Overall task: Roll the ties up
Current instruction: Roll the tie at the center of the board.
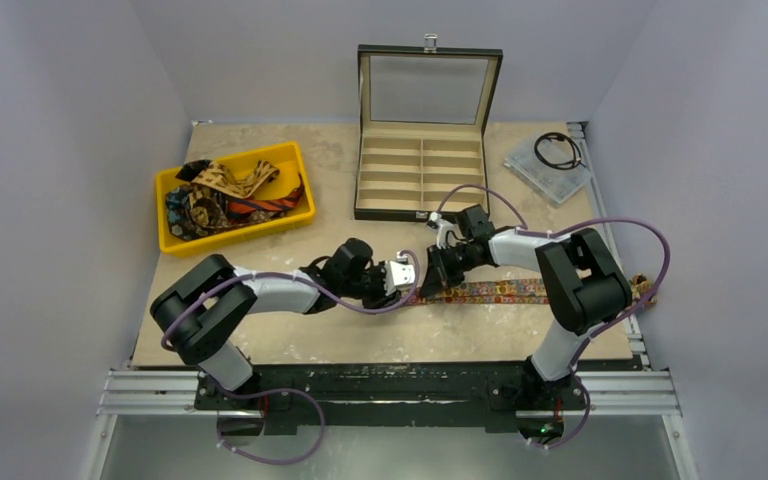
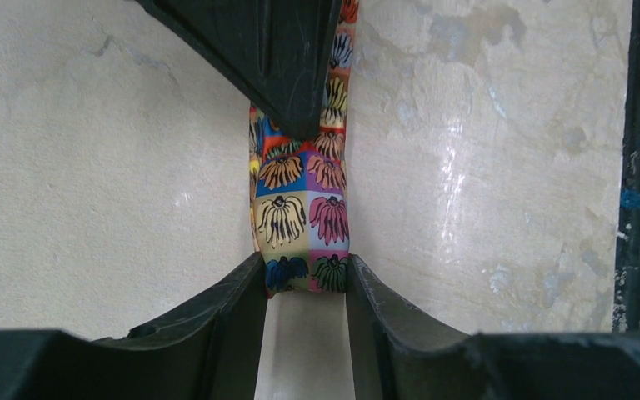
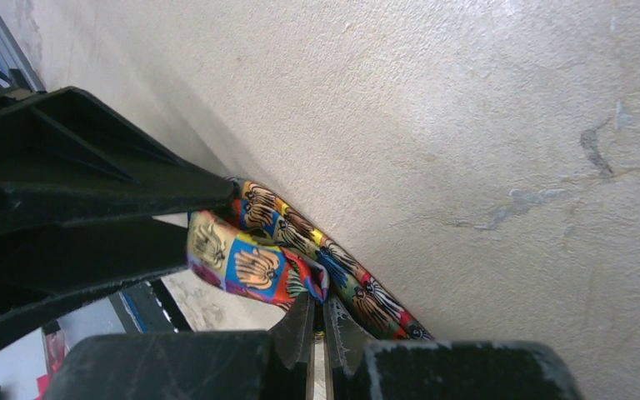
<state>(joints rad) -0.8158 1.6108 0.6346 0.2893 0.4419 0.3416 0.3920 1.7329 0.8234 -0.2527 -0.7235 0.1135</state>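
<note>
A multicoloured floral tie point(image 1: 500, 291) lies stretched along the table's front right part, its left end folded over into a small roll point(image 2: 304, 217). My left gripper point(image 2: 306, 279) has a finger pressed against each side of that roll. From the opposite side my right gripper point(image 3: 319, 304) is shut, pinching a fold of the same tie point(image 3: 250, 267) at its tips. In the top view the left gripper point(image 1: 412, 283) and the right gripper point(image 1: 430, 278) meet tip to tip at the tie's left end. The right gripper's finger point(image 2: 275, 58) covers part of the tie in the left wrist view.
A yellow bin point(image 1: 295, 165) at the back left holds several other ties point(image 1: 222, 195) in a heap. An open compartment box point(image 1: 420, 175) stands at the back centre. A clear plastic case with a black coiled cable point(image 1: 550, 165) lies at the back right.
</note>
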